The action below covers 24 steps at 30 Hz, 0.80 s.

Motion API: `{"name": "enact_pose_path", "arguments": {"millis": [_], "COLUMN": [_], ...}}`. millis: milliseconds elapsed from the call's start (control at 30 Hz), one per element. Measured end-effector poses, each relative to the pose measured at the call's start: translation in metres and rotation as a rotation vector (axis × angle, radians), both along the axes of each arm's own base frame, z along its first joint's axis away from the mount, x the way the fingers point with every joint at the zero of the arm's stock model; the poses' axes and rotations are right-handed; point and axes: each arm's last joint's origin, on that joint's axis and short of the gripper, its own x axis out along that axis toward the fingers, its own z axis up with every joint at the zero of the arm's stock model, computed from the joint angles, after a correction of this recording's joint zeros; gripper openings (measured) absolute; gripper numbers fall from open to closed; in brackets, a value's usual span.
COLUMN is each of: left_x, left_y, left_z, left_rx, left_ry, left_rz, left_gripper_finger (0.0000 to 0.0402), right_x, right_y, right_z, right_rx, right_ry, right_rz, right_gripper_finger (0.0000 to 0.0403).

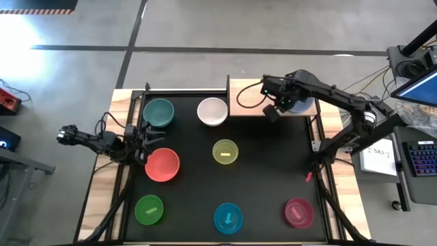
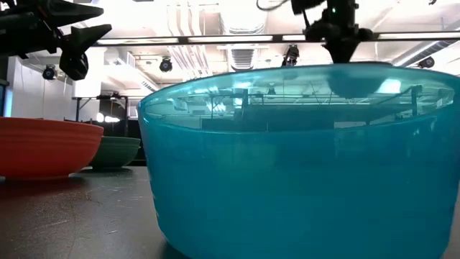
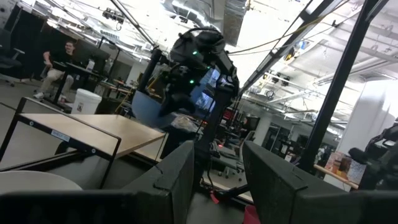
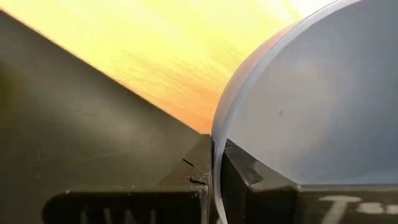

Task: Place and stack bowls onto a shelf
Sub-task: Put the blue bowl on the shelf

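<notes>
We have the right gripper over the right part of the pale natural-wood shelf plank, its fingers pinched on the rim of the small round pale blue plastic bowl, one finger inside the wall and one outside, as the right wrist view shows plainly. The bowl hangs above or at the plank; we cannot tell whether its base already touches the wood. To do this step well, we judge we should bring the bowl down level, so it does not land on an edge and rock, keep it well inside the plank's border, and let go only once it sits flat. We should then lift straight up so the inner finger does not drag the rim along. The left gripper waits with its fingers apart at the table's left side, between the teal round bowl and the red round bowl. The white, yellow, green, cyan and magenta bowls rest on the black tabletop, awaiting their turn.
</notes>
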Motion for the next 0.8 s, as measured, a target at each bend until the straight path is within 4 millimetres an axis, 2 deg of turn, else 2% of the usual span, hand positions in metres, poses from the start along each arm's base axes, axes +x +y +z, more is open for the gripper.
{"name": "enact_pose_path", "arguments": {"millis": [133, 333, 600, 800], "left_x": [0.0, 0.0, 0.0, 0.0], "left_y": [0.0, 0.0, 0.0, 0.0], "left_z": [0.0, 0.0, 0.0, 0.0], "left_rx": [0.0, 0.0, 0.0, 0.0], "left_ry": [0.0, 0.0, 0.0, 0.0], "left_rz": [0.0, 0.0, 0.0, 0.0], "left_gripper_finger": [0.0123, 0.0123, 0.0123, 0.0123], "right_x": [-0.004, -0.009, -0.019, -0.018], "right_y": [-0.008, -0.019, -0.036, -0.04], "right_z": [-0.01, -0.011, -0.012, -0.013], "right_rx": [0.02, -0.021, -0.01, 0.013], "right_ry": [0.054, 0.1, 0.108, 0.064], "right_rz": [0.013, 0.025, -0.017, -0.007], "right_gripper_finger": [0.0008, 0.0008, 0.0008, 0.0008]}}
